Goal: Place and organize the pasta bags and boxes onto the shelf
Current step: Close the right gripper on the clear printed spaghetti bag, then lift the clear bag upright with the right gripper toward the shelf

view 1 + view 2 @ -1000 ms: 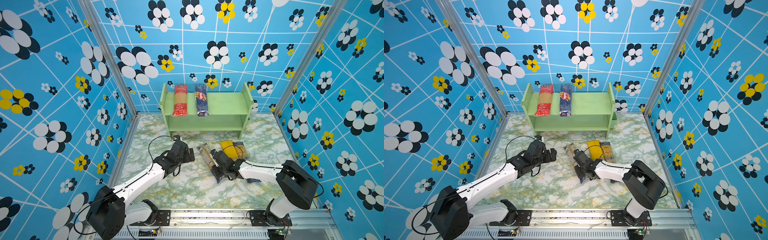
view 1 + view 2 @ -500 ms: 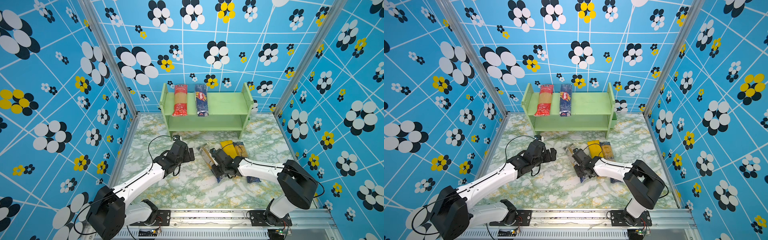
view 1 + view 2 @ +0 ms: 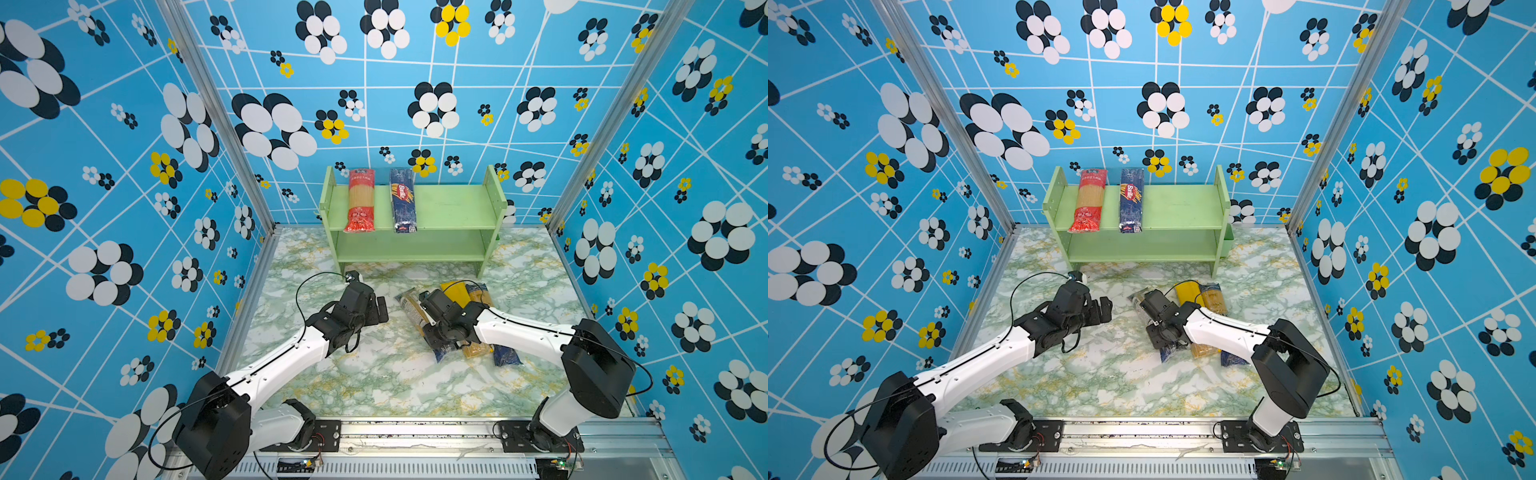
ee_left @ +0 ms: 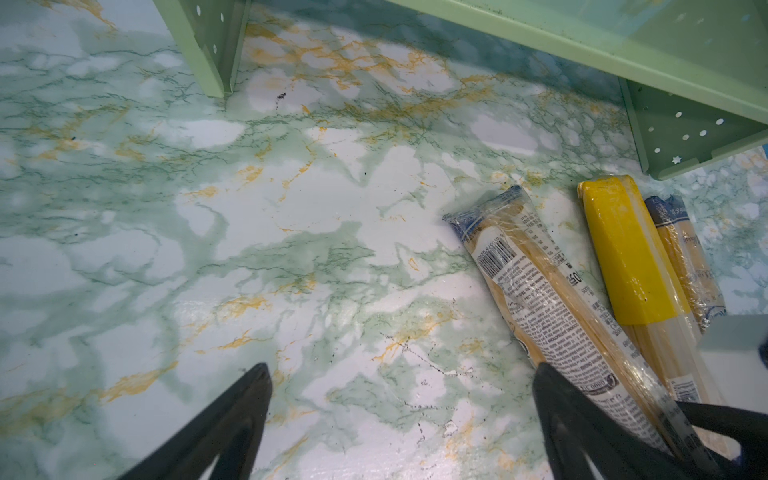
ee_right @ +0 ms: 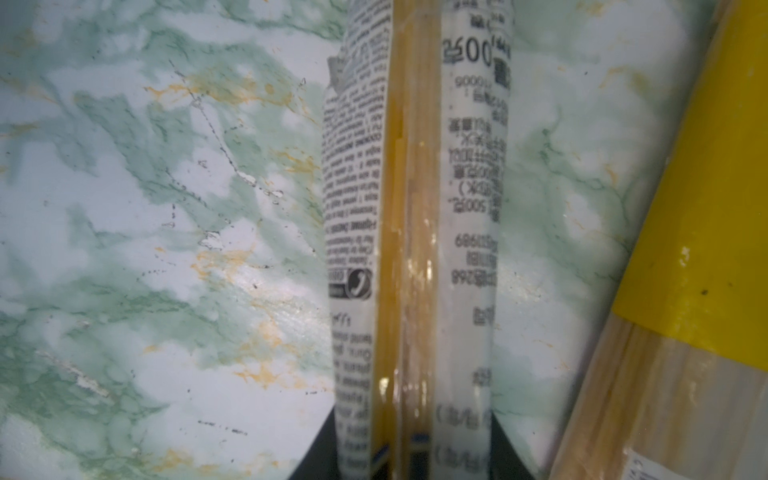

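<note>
**Right pincer clamped on the white-label pack**

The right pincer [image 5: 415, 436] grasps the white-label spaghetti pack [image 4: 540, 299] across its narrow width, jaws pressed to both sides. The pack is at the middle of the desk [image 3: 374, 382], just beside the yellow-topped bag [image 4: 623, 257], in front of the shelf [image 3: 449, 208] at the far edge. The left pincer [image 4: 401, 374] hangs released nearby. The pack is likely light and stiff lengthwise, but brittle inside slick film: hold near the middle, squeeze gently, keep it level.

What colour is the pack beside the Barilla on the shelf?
Red spaghetti bag, clear middle; best in a top view.
</note>
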Available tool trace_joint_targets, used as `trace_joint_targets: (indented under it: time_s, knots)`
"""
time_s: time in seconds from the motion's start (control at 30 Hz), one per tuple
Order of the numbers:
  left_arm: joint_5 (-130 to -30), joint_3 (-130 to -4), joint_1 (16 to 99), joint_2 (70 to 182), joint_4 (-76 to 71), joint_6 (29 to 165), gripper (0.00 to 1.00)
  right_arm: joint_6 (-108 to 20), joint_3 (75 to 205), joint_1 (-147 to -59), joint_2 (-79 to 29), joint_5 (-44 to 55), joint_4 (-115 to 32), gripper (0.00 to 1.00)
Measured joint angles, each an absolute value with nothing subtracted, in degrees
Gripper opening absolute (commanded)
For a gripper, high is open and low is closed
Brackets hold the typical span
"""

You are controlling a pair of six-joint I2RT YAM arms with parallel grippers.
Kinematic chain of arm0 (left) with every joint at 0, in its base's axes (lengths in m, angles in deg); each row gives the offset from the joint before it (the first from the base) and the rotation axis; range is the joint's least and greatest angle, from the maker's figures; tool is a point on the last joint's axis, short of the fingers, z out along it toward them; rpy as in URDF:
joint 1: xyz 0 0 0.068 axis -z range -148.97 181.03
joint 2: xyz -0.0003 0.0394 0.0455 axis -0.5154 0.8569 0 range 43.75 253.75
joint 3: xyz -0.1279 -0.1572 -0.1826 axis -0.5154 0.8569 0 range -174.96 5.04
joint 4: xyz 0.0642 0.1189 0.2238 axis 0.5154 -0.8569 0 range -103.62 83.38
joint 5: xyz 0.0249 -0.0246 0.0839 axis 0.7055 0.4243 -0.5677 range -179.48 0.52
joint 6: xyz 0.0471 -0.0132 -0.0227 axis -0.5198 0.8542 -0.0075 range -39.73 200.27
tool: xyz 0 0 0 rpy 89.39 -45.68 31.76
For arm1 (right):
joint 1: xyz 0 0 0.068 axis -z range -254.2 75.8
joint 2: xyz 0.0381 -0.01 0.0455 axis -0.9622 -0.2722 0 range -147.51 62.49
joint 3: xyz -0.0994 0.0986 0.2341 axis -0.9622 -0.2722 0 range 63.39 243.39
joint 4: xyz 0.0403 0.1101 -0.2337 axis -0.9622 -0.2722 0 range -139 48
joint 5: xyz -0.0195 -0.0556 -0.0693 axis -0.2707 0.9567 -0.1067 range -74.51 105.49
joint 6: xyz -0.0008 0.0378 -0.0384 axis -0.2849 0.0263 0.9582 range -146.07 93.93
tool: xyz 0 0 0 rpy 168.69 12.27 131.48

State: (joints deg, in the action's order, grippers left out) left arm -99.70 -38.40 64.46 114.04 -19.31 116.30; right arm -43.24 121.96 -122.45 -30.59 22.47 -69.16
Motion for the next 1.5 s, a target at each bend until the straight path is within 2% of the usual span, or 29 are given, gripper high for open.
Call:
trace_joint_targets:
  time_s: [0.87,1.5]
  knots:
    - [-98.2,-38.4,64.0,115.0,-17.6,116.3,0.99,-43.8,129.2,-117.1,-26.7,19.8,-83.0,0.00]
    - [-96.7,-38.4,63.6,117.4,-16.8,116.1,0.99,-45.0,138.4,-115.1,-17.3,17.9,-97.6,0.00]
